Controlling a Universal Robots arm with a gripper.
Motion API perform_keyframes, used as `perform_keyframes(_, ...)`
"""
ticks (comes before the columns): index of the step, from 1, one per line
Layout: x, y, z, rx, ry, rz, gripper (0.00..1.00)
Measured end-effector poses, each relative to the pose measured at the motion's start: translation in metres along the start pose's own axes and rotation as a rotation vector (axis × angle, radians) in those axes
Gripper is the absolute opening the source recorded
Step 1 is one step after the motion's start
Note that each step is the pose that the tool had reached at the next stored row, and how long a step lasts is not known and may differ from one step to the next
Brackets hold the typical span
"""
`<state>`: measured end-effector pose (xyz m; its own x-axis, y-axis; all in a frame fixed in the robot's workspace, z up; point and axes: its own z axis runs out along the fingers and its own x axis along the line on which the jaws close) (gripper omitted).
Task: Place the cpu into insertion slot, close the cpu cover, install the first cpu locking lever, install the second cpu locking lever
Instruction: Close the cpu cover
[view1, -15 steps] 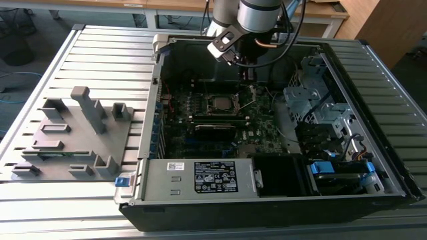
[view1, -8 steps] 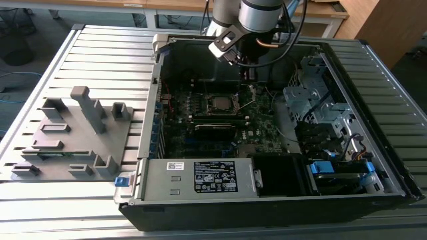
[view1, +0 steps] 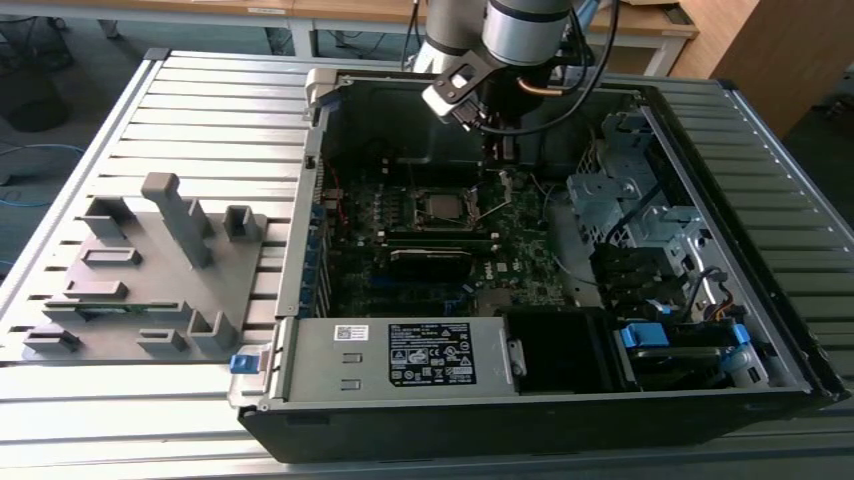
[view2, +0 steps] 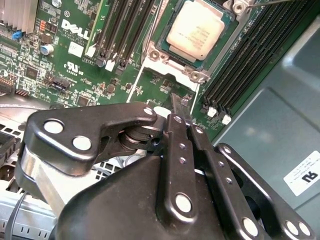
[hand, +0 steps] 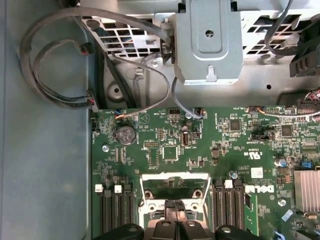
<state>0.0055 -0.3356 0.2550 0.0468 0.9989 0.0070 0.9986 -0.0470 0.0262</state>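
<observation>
Fingers (view2: 176, 117) pressed narrow, holding nothing, poised at the open cpu cover (hand: 175, 176).
As I judge it, the first step is done and closing the cover is in hand. The cpu (view2: 199, 31) sits bare in the insertion slot (view2: 172, 52), its green border showing all round and no frame over it. The cover seems swung back off the slot. Its silver frame lies just beyond the fingertips, near but apparently not touching. Closing it would call for a gentle push on the frame's free edge, tipping it over the chip without scraping the motherboard (hand: 170, 135). The open computer case (view1: 534, 420) takes up the exterior view's right side of the tabletop (view1: 200, 90).
</observation>
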Motion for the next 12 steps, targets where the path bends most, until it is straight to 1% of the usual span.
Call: perform_keyframes(12, 0.0005, 0.0070, 0.0002, 0.0001, 0.0000, 0.000, 0.10)
